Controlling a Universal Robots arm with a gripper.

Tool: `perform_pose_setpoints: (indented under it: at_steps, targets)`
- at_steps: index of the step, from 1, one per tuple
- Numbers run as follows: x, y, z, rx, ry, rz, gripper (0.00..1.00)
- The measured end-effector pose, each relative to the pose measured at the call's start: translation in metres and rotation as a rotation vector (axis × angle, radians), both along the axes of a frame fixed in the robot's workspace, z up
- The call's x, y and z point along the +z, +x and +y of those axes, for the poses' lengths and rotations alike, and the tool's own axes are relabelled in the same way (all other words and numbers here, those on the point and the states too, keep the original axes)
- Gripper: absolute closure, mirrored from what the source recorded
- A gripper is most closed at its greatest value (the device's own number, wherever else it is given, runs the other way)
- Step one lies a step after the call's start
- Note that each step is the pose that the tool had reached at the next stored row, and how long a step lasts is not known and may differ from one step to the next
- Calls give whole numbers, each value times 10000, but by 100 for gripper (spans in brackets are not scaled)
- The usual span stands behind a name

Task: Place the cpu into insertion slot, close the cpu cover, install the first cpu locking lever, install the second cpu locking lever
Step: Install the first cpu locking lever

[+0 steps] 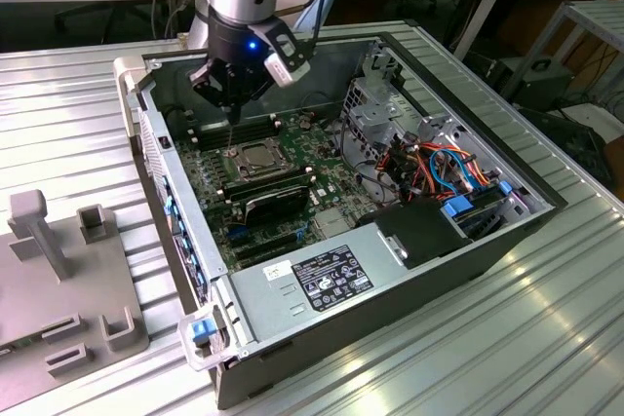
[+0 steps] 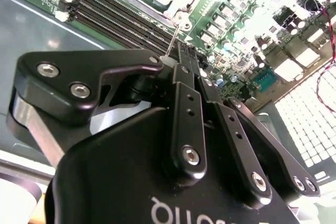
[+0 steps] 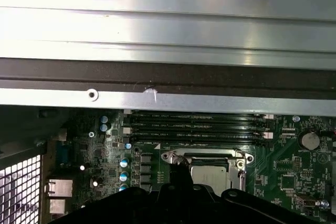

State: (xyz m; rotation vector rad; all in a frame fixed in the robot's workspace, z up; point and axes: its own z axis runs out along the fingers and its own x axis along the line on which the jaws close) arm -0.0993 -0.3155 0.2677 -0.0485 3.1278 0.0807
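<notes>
We see the claw (image 1: 230, 104) low inside the open computer case (image 1: 419, 284) on the table (image 1: 546, 338). Its fingers are pressed together, right beside a thin upright locking lever (image 2: 172, 38). Just beneath, the cpu (image 3: 210, 176) sits in its socket, framed by the cpu cover (image 3: 205, 156) lying flat, left of the case's middle in the exterior view.

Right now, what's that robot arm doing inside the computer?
The robot arm's gripper hangs inside an open computer case, just above the cpu. The cpu already sits in its socket, with the grey cpu cover framing it. The gripper is shut, and a thin metal locking lever sticks up right at its tips. Whether it pinches the lever isn't clear.
</notes>
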Motion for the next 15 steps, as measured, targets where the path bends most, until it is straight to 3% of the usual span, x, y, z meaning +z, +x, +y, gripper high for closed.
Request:
perform_pose_setpoints:
  at_steps: [8, 13, 14, 15]
  targets:
    - [-20, 116, 0, 0, 0, 0, 89]
    - [-48, 217, 0, 0, -1, 1, 89]
    - [-65, 292, 0, -1, 0, 0, 89]
    - [-66, 293, 0, -1, 0, 1, 89]
